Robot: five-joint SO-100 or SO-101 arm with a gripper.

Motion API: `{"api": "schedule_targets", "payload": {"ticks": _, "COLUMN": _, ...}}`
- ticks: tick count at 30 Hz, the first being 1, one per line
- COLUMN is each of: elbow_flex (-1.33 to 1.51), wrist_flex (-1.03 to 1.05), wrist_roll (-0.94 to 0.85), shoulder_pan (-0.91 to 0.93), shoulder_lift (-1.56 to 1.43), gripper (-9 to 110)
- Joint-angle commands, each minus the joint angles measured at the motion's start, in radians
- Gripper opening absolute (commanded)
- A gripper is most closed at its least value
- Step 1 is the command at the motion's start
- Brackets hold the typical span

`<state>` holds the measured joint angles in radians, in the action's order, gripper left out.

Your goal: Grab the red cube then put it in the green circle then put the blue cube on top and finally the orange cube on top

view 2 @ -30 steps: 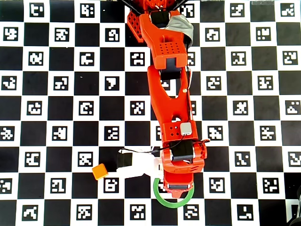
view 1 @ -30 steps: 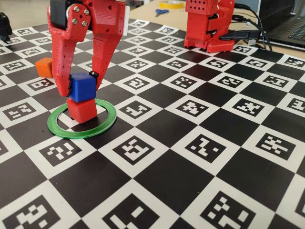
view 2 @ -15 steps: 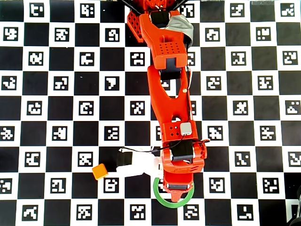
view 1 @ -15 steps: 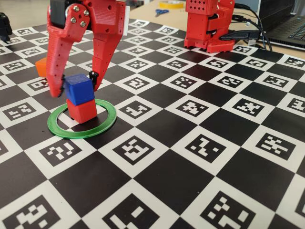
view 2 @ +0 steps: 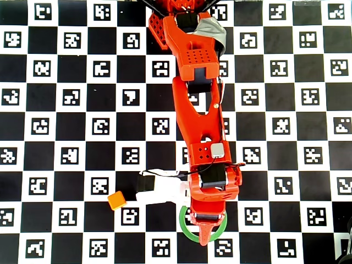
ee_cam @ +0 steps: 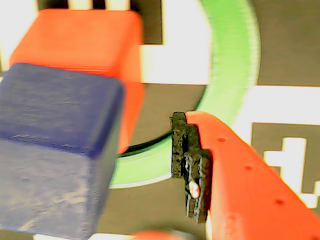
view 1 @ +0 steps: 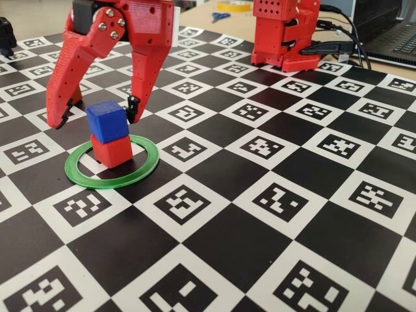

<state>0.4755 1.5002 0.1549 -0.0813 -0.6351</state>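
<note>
The claw (view 1: pixel 99 120) hangs wide open and empty around the blue cube (view 1: pixel 107 121), which sits on the red cube (view 1: pixel 111 149) inside the green ring (view 1: pixel 112 165). The orange cube (view 2: pixel 116 201) – next, I judge – lies off toward the overhead view's left edge, apart from the stack.

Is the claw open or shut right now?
Open. In the fixed view the claw straddles the blue cube with a gap on each side; the cube sits free on the red cube.
</note>
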Motion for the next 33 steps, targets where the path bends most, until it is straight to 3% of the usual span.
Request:
{"api": "schedule_targets", "payload": {"ticks": 1, "elbow_flex": -0.084, "wrist_flex": 0.015, "wrist_roll": 0.005, "shoulder_pan": -0.017, "shoulder_lift": -0.133, "gripper": 48}}
{"api": "schedule_targets", "payload": {"ticks": 7, "elbow_flex": -0.041, "wrist_flex": 0.012, "wrist_roll": 0.006, "shoulder_pan": -0.026, "shoulder_lift": -0.229, "gripper": 48}}
{"api": "schedule_targets", "payload": {"ticks": 14, "elbow_flex": 0.233, "wrist_flex": -0.064, "wrist_roll": -0.008, "shoulder_pan": -0.021, "shoulder_lift": -0.456, "gripper": 48}}
{"api": "schedule_targets", "payload": {"ticks": 33, "elbow_flex": 0.658, "wrist_flex": -0.161, "wrist_roll": 0.06, "shoulder_pan": 0.158, "shoulder_lift": -0.781, "gripper": 48}}
